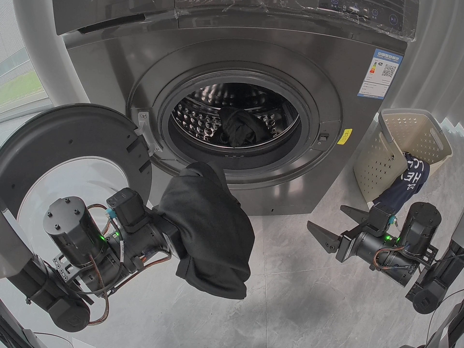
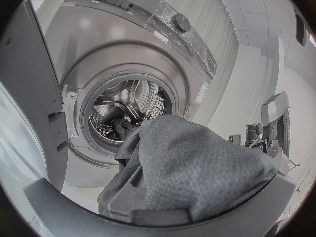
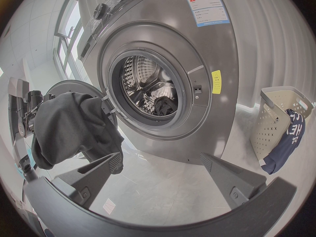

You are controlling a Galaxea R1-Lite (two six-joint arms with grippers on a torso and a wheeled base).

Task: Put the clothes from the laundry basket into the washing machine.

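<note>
A grey washing machine (image 1: 232, 54) stands with its round door (image 1: 67, 155) swung open to the left. One dark garment (image 1: 241, 126) lies inside the drum. My left gripper (image 1: 181, 209) is shut on a black garment (image 1: 212, 238), held just below and in front of the drum opening; the cloth drapes over the fingers and hides them. The same black garment (image 2: 197, 162) covers the left wrist view's lower half. My right gripper (image 1: 338, 225) hangs open and empty over the floor, left of the beige laundry basket (image 1: 386, 155), over whose rim a navy garment (image 1: 406, 184) hangs.
The basket (image 3: 279, 116) leans by the machine's right side, against a white curtain. The open door (image 3: 75, 89) juts out on the left side of the opening. Grey tiled floor (image 1: 290, 286) lies bare in front of the machine.
</note>
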